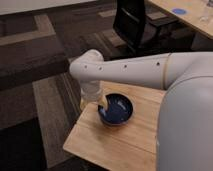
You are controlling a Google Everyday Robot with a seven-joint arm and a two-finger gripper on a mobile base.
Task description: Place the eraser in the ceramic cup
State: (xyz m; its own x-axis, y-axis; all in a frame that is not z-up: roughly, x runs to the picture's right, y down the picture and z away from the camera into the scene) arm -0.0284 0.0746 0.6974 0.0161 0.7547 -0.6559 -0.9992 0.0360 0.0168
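Camera view first: where's the gripper (91, 96)?
— Hanging over the table's (115, 145) far left corner, just left of the blue bowl (116, 111).
— Holding the eraser?
— Can't tell whether it grips anything; the arm (125, 70) covers it. Eraser and cup are both hidden, so I can't say which way they lie.

1. The big white arm (130, 72) lies across the back of the bench (112, 147) and blocks that way.
2. The tool (92, 98) hangs down near the left back edge of the bench, just beside the blue bowl (117, 111).
3. The bowl sits in the middle, and its front half is open from above.
4. The front of the bench is bare wood with room to pass.
5. The robot's body (187, 125) fills the right side.
6. A black chair (132, 22) stands well apart, far behind.
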